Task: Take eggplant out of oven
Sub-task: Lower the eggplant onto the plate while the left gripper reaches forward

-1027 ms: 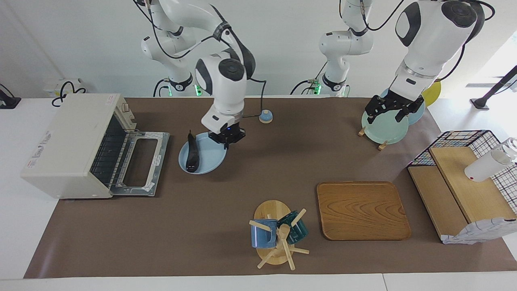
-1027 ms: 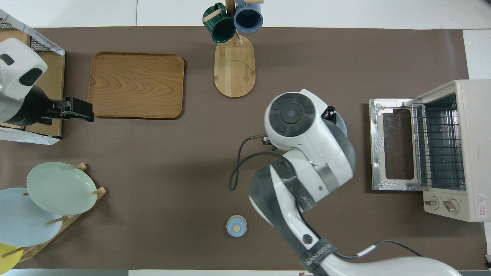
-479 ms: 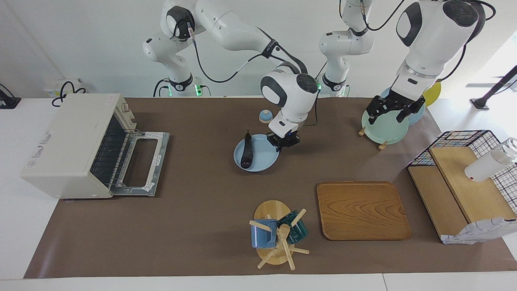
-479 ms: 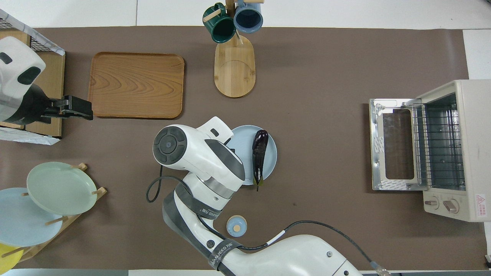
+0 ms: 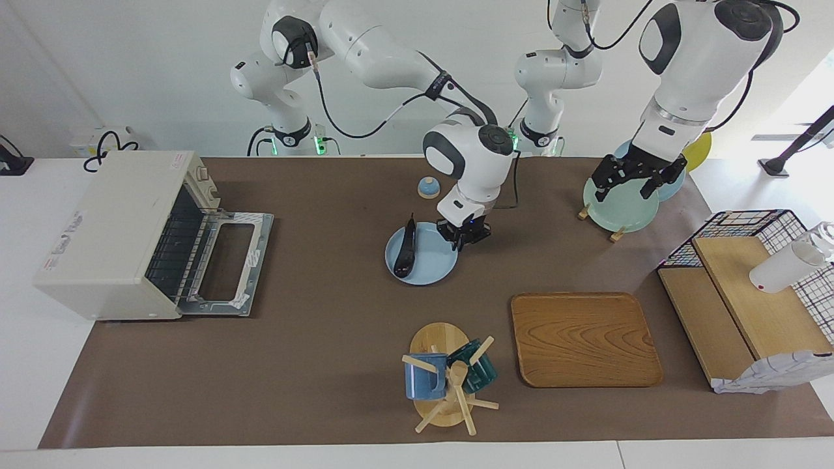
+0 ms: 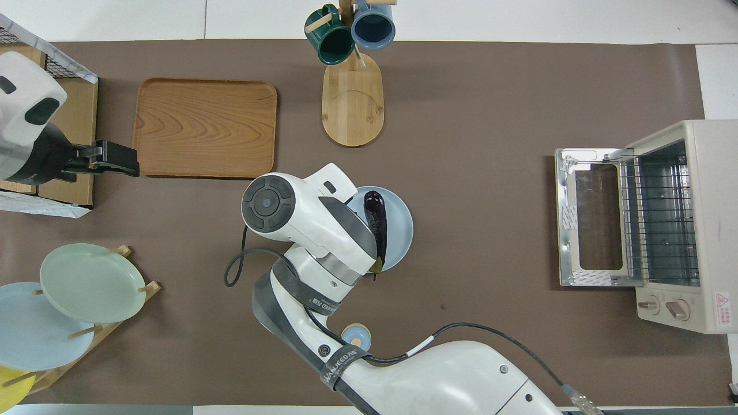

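I am letting go of the rim of a blue plate [image 5: 431, 268] with my right gripper [image 5: 462, 238], mid-table. The eggplant [image 5: 406, 249] is lying on it, well apart from the open oven [image 5: 114, 231], its long axis running toward and away from me, stem end nearer me. My left gripper [image 5: 631, 179] is waiting near the wooden tray, fingers spread.

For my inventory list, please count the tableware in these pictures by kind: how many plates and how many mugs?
Plates: 4 (light blue plate carrying the eggplant, green plate, pale blue plate, yellow plate)
Mugs: 2 (green mug, blue mug)
Total: 6
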You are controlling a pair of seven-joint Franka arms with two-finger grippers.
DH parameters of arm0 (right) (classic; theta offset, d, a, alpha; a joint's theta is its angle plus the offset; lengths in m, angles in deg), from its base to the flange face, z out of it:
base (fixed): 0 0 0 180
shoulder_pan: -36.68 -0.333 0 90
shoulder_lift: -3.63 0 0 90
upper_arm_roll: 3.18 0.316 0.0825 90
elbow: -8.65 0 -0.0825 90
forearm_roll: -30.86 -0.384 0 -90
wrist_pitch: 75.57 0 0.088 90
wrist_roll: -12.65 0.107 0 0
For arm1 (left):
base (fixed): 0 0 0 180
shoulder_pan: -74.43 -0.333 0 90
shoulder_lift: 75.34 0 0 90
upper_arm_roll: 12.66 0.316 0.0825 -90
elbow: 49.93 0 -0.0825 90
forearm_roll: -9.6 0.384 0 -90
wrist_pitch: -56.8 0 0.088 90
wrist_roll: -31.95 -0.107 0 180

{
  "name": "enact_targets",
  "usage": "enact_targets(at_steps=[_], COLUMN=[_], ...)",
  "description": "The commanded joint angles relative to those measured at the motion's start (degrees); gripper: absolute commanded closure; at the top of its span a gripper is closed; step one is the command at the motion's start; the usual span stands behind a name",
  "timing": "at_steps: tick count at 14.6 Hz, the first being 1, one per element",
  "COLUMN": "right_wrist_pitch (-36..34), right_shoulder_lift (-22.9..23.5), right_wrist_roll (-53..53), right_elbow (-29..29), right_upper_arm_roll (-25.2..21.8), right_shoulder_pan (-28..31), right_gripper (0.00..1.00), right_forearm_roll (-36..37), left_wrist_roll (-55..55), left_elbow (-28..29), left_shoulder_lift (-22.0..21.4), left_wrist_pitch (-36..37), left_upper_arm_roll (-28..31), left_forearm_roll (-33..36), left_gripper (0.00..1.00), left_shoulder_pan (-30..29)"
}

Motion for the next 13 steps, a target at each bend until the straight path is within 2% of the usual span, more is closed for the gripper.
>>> enact_targets(at_steps=[1,3,5,9,11,13], right_wrist_pitch=[-5.2,-7.6,-10.2,-11.0,-9.9,-7.6], right_shoulder_lift=[-3.4,-5.6,-8.7,-15.1,-17.2,-18.1], right_wrist_roll=[-7.5,-13.1,-18.8,-27.2,-30.2,-32.0], right_elbow=[0.6,0.1,-2.9,-13.6,-19.2,-23.0], right_upper_arm_roll=[0.2,0.1,-0.1,-0.1,0.0,0.0], right_shoulder_pan=[3.2,6.4,9.8,16.3,18.9,21.7], right_gripper=[0.51,0.52,0.60,0.90,0.97,0.97], right_forearm_roll=[-0.1,-0.1,0.1,3.5,7.9,9.7], left_wrist_roll=[-0.5,-0.5,-0.4,1.8,6.2,12.5], left_elbow=[1.0,1.0,1.1,3.1,3.1,2.9], left_shoulder_lift=[-0.7,-0.3,0.1,1.5,4.2,7.7], left_wrist_pitch=[-1.8,-2.1,-2.3,-5.3,-7.9,-12.0], left_upper_arm_roll=[-0.5,-0.6,-0.7,-0.9,-0.9,-0.9], left_forearm_roll=[0.7,0.7,0.4,-1.7,-1.8,-1.9], left_gripper=[0.00,0.00,0.00,0.00,0.00,0.00], left_shoulder_pan=[-0.7,-0.2,0.2,4.7,9.4,14.7])
